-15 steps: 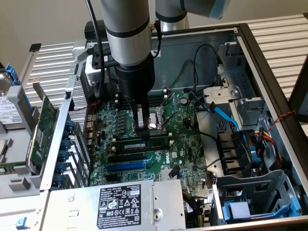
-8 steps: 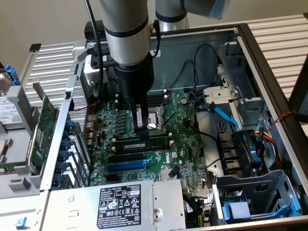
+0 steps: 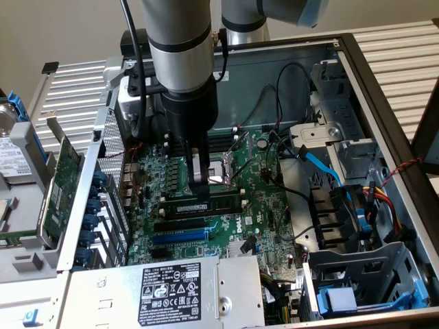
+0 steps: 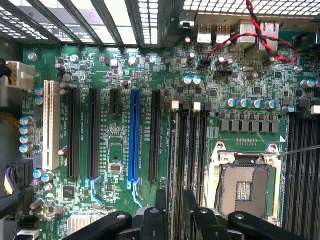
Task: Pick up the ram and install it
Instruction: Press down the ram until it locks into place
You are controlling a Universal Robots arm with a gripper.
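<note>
The arm is down inside the open computer case (image 3: 384, 89), and the gripper (image 3: 199, 179) sits right over the motherboard (image 3: 260, 212), beside the bare processor socket (image 3: 223, 171). Just under the fingertips in the exterior view lies the ram (image 3: 206, 203), its long edge running along the memory slots (image 4: 192, 150), label strip up. In the wrist view a thin green edge, the same stick seen end-on, stands between the 2 black fingers (image 4: 205, 222), lined up with 1 of the slots. The jaws are partly closed above the stick, with the fingers apart, so this does not read as a grip on the ram. I judge we are in the install step: the stick is at the slot, but whether it is seated I cannot tell. What it calls for is a straight, level push along the slot, both ends going down together, with the white end clips (image 4: 196, 106) free to snap shut. Any tilt risks jamming 1 end, and the loose cables (image 3: 288, 116) near the socket need clearance.
</note>
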